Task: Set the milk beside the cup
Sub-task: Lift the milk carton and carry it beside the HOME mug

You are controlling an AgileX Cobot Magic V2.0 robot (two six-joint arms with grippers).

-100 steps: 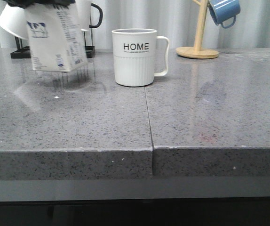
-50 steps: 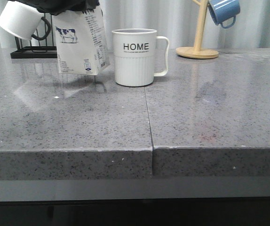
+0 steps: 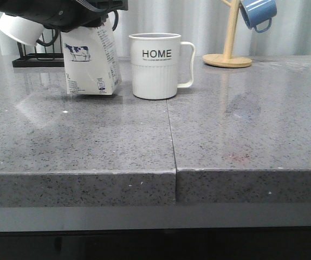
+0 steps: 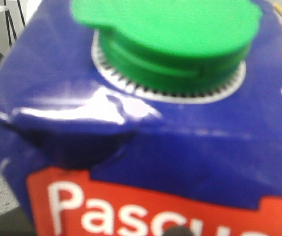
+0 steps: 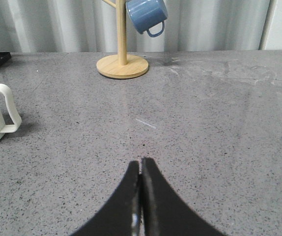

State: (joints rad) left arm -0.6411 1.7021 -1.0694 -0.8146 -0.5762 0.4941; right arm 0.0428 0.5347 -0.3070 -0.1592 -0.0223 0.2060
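Milk [image 3: 90, 62] held at top by left gripper [image 3: 71, 16], slightly tilted, base at or just above tabletop [image 3: 226, 135]; contact unclear. Carton sits just beside cup [image 3: 154, 66], at cup's 9 o'clock, small gap between. Carton's top [image 4: 165, 29] fills left wrist view. Right gripper [image 5: 141, 169] closed, empty, over bare tabletop.

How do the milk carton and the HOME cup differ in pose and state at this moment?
The milk carton is held at its top by the left gripper and leans slightly; the HOME cup stands upright and free. The carton is a closed box with a green cap; the cup is round, open-topped and handled. Both are mainly white.
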